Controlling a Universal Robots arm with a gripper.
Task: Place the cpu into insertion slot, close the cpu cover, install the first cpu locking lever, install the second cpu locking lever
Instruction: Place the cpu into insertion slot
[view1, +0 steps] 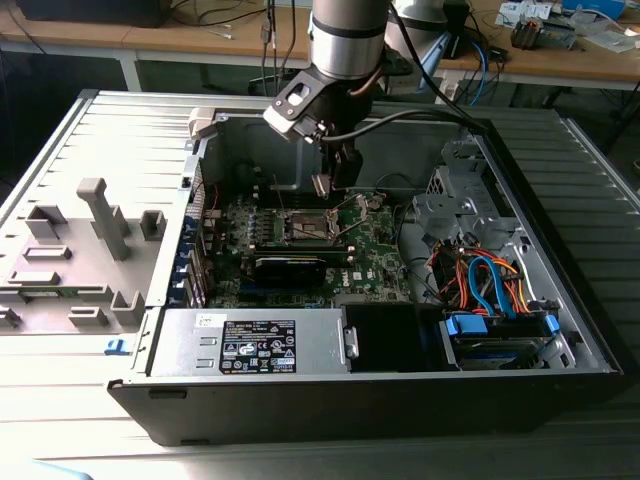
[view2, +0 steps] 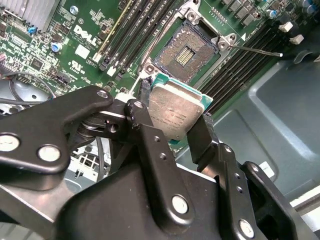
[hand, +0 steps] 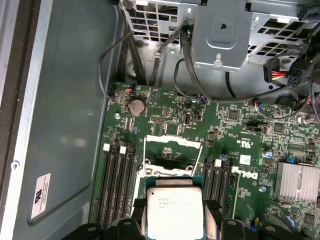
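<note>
Pincer clamps cpu between its fingers, near insertion slot.

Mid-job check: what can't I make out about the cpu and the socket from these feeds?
- Underside of the cpu: it faces away in both wrist views, clamped in the gripper.
- Insertion slot, near part: hidden behind the cpu in the first wrist view.
- One cpu edge: cut off by the first wrist view's border.
- Gap between cpu and insertion slot: too small to judge in the exterior view.
</note>
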